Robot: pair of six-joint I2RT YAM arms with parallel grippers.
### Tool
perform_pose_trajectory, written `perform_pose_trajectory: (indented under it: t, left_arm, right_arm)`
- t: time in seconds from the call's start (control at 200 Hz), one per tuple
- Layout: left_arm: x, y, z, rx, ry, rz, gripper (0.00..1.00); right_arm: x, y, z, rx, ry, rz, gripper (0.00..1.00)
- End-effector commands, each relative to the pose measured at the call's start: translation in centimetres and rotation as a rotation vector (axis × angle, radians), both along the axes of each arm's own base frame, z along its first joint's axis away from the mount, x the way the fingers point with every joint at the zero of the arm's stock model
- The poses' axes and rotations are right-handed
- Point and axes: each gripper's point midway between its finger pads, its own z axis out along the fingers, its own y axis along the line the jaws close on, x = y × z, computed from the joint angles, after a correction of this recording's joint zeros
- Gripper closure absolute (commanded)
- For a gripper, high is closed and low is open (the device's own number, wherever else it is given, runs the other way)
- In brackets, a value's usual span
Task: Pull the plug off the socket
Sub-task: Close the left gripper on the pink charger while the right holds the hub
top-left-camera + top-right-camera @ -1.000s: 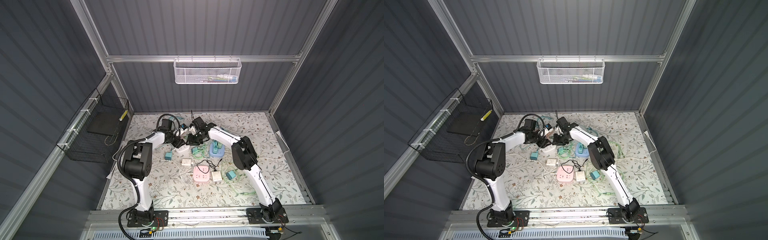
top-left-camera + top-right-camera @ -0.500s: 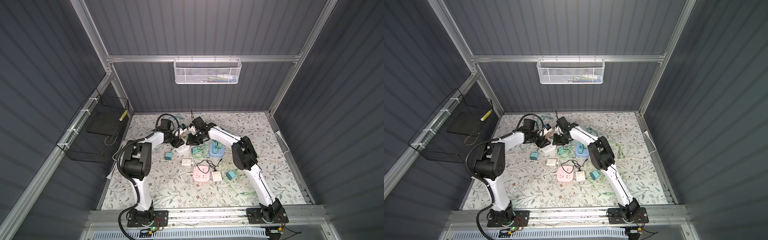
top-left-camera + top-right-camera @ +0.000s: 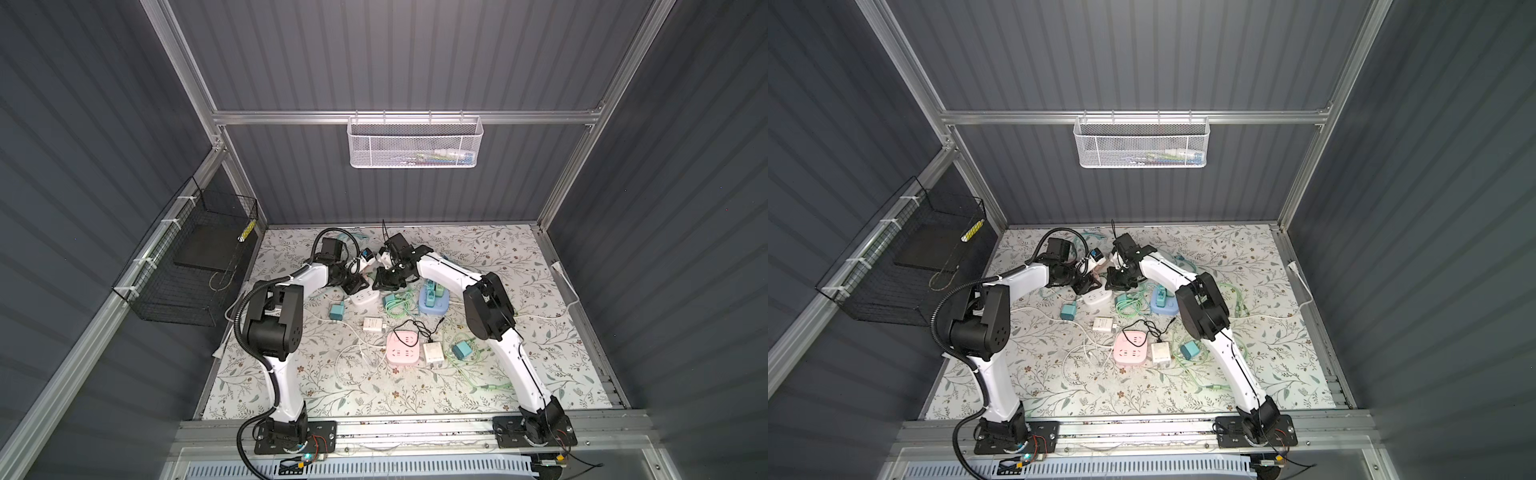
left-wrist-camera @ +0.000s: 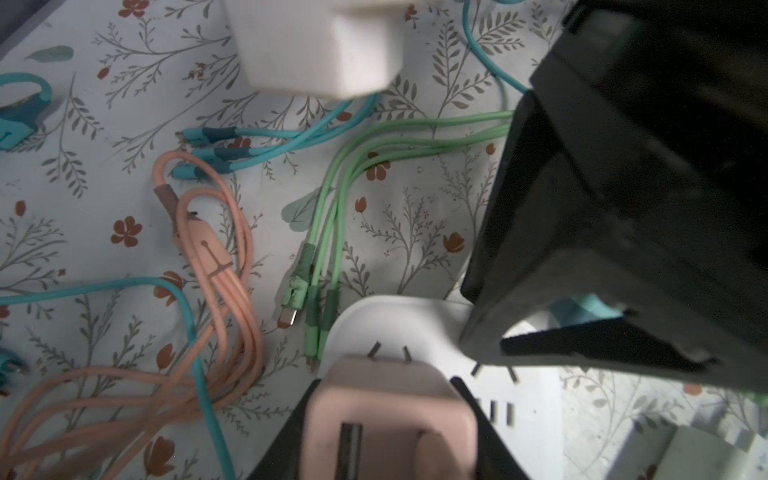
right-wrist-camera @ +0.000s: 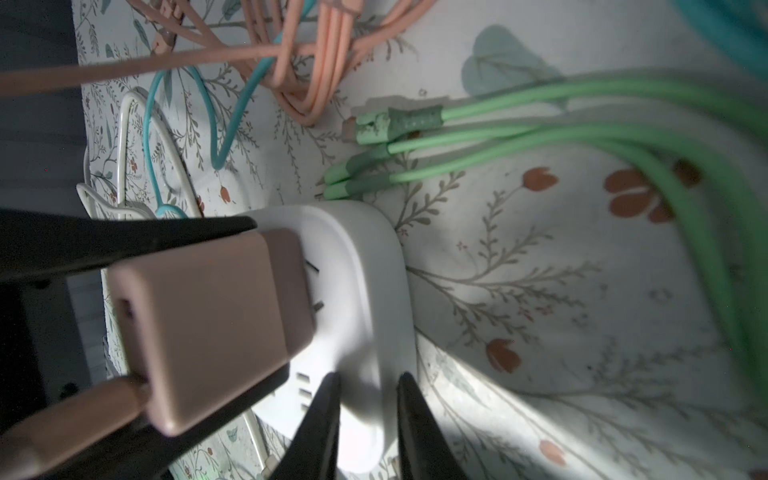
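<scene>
Plug, pink, sits in white socket at far middle of tabletop, no prongs showing. Left tool pinches plug body; right tool is pressed together on socket edge. You pull straight along prongs, no twisting, and you keep socket held down so it does not lift. Count: 1 pink plug, 3 green cable ends, 3 socket blocks in a top view: white, pink block, blue block.
</scene>
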Motion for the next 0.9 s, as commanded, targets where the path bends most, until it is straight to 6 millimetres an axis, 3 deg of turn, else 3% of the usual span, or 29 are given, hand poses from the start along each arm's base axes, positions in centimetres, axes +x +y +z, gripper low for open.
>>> perform_pose_trajectory:
  t: [0.0, 0.1, 0.42, 0.896]
  left_arm:
    - [0.2, -0.4, 1.1, -0.042, -0.005, -0.012, 0.67]
    - [-0.2, -1.0, 1.8, -0.065, -0.016, -0.03, 0.75]
    - [-1.7, -2.8, 3.2, -0.089, -0.036, -0.082, 0.75]
    - [-1.8, -3.9, 5.7, -0.179, -0.058, -0.081, 0.77]
  right_arm:
    - [-1.7, -1.9, -4.2, -0.117, 0.087, -0.006, 0.75]
    - [-2.2, -1.7, -4.2, -0.114, 0.098, -0.004, 0.74]
    - [-2.7, -1.1, -4.0, -0.109, 0.1, -0.002, 0.66]
    - [-4.3, -2.0, -5.0, -0.159, 0.141, 0.013, 0.79]
